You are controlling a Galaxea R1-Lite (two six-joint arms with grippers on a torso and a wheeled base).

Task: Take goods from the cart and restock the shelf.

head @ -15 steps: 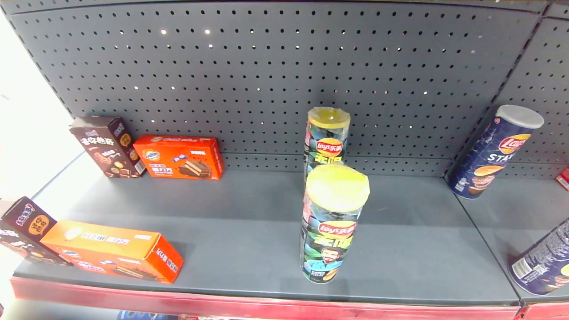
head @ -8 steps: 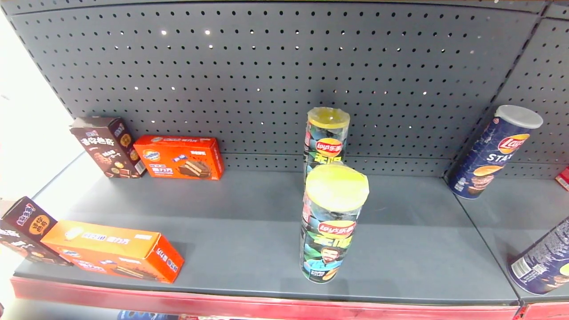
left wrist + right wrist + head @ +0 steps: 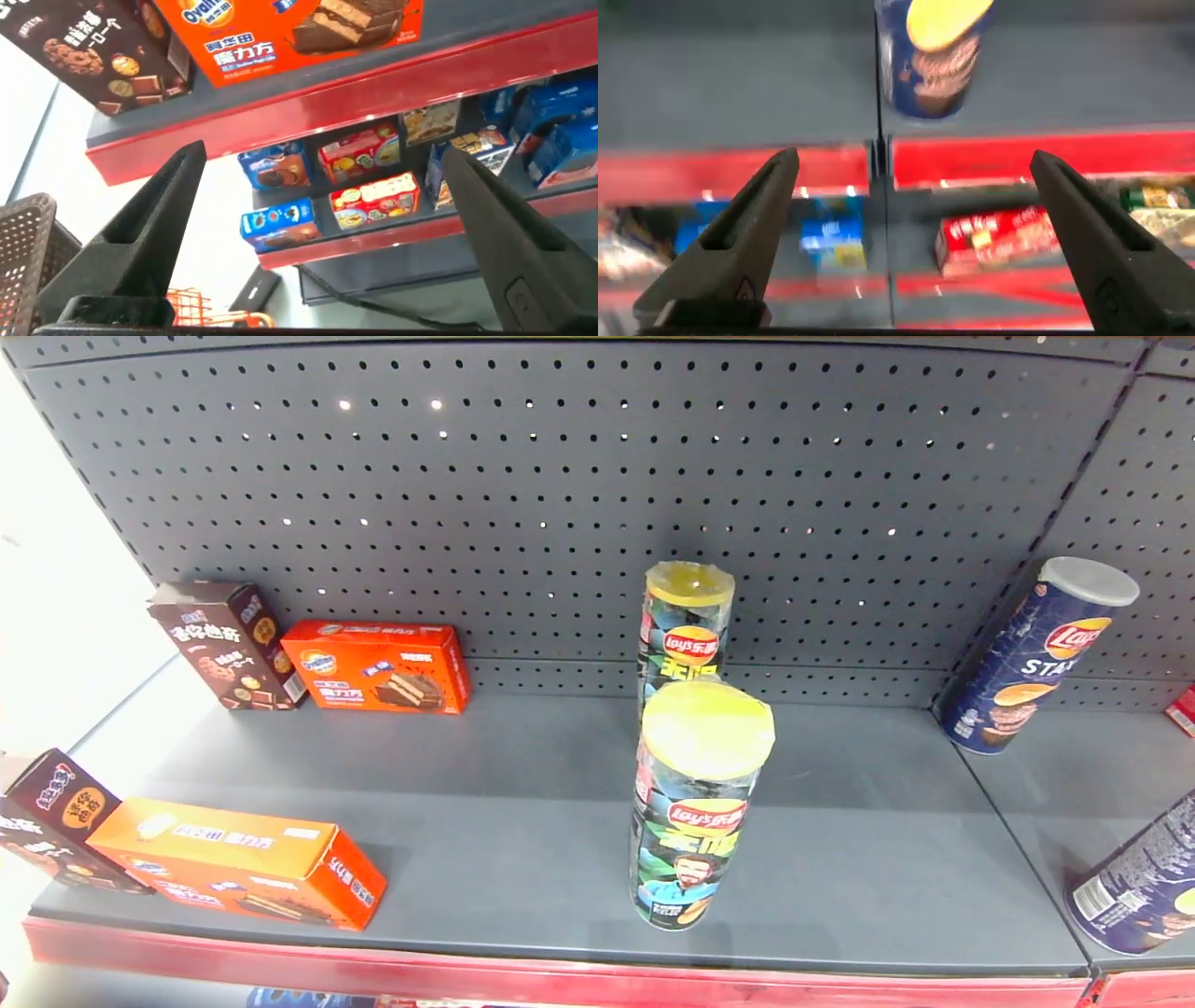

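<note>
My left end effector (image 3: 318,243) and right end effector (image 3: 906,233) both hang wide open, empty, low before the red shelf edge (image 3: 560,975). A dark mesh basket (image 3: 21,245), likely the cart, sits beside the left one; I should fetch there next, gripping squarely. Above, a gap lies between the front orange box (image 3: 238,863) and the topple-prone front chip can (image 3: 695,803); a second can (image 3: 686,621) stands behind, near the pegboard (image 3: 560,504).

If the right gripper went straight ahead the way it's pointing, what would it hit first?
Probably the shelf's red front edge, just below the blue chip can. The right gripper is open and aimed at that edge, though depth is hard to judge from the wrist view.
</note>
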